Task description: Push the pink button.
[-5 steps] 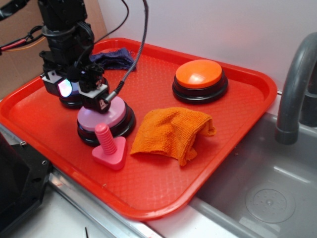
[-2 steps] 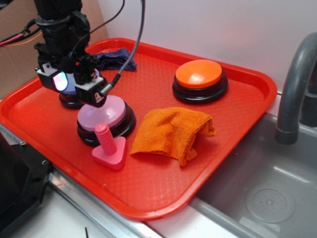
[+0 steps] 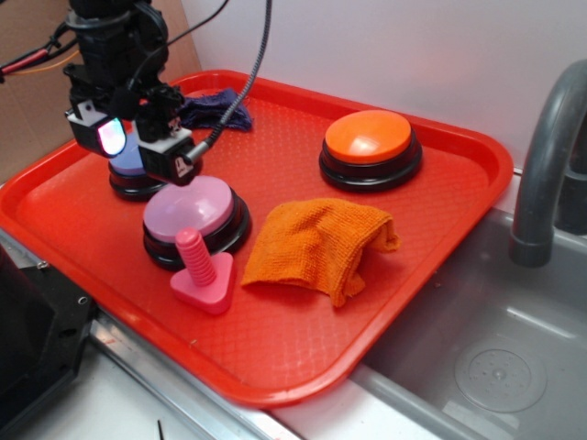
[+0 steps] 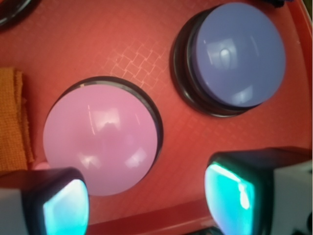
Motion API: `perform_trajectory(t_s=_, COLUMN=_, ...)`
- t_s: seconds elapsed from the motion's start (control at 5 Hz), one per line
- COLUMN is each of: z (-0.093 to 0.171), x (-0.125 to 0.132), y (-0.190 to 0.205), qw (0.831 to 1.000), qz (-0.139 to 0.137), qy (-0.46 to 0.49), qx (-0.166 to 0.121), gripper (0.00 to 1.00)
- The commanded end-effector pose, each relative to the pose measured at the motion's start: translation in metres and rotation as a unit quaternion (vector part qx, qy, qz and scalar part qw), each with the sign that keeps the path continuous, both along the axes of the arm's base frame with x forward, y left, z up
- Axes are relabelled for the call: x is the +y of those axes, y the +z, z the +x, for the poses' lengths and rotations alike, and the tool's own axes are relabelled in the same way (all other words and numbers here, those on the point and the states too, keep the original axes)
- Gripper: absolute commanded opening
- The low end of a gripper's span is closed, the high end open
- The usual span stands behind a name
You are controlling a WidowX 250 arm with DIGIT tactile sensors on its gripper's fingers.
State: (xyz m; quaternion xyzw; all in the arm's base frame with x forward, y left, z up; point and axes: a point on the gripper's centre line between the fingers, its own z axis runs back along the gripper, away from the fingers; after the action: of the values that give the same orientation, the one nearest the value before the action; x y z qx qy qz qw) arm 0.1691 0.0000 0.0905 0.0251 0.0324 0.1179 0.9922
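The pink button [image 3: 188,209] has a pale pink dome on a black base and sits on the red tray [image 3: 303,339], left of centre. In the wrist view it [image 4: 100,134] lies ahead of the left finger. My gripper [image 3: 142,151] hangs above and to the left of it, apart from it, over the gap between it and the lavender-blue button [image 4: 237,56]. The jaws stand wide open with nothing between them, and the gripper [image 4: 146,208] shows only tray floor in the gap. The glowing pads [image 4: 230,198] face each other.
A small pink bolt [image 3: 197,270] with a triangular base stands just in front of the pink button. An orange cloth [image 3: 316,246] lies to its right. An orange button [image 3: 370,147] sits at the back right, a dark blue cloth [image 3: 215,110] at the back. A sink and a grey faucet [image 3: 546,174] are at right.
The gripper has risen slightly. The pink dome now shows uncovered.
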Motion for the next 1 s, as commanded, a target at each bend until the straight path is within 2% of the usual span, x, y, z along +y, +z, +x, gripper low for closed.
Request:
perform_trajectory(t_s=0.0, z=0.007, x=0.004, y=0.028, qw=1.0, qz=0.011, qy=0.0, qx=-0.03, gripper=1.0)
perform_trajectory(t_s=0.2, z=0.004, x=0.008, y=0.037, qw=0.999, qz=0.019, qy=0.005, qx=-0.036, gripper=1.0)
perform_trajectory(t_s=0.4, z=-0.001, x=0.016, y=0.055, qw=0.998, qz=0.047, qy=0.025, qx=-0.036, gripper=1.0)
perform_trajectory(t_s=0.8, z=-0.002, x=0.025, y=0.061, qw=0.998, qz=0.039, qy=0.035, qx=-0.044, gripper=1.0)
